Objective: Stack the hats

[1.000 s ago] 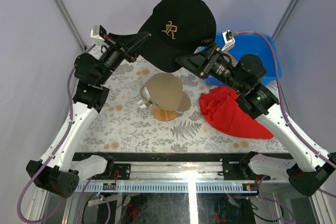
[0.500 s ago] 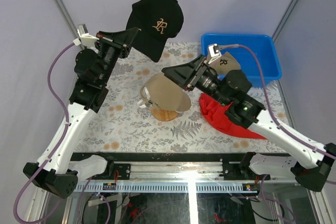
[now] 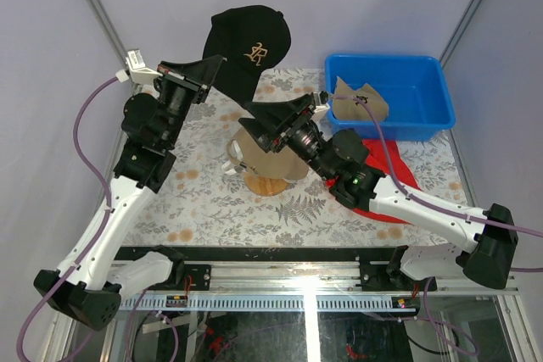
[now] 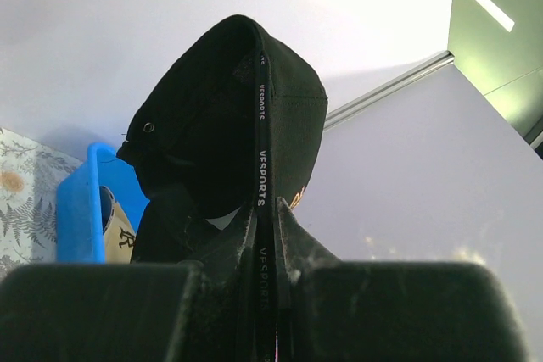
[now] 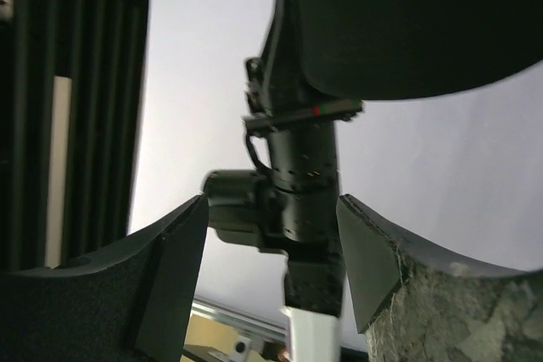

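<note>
Left gripper [image 3: 217,65] clamps the black cap [image 3: 248,38] aloft behind the wooden stand [image 3: 267,186]; right gripper [image 3: 250,118], jaws wide and empty, hovers high above that stand's tan cap [image 3: 270,152].

The two dark fingers of your right gripper [image 5: 271,201] sit spread wide at the bottom. Beyond the gap, the left arm [image 5: 297,167] rises against a pale wall [image 5: 204,82] toward a black cap [image 5: 407,23], top right.
</note>
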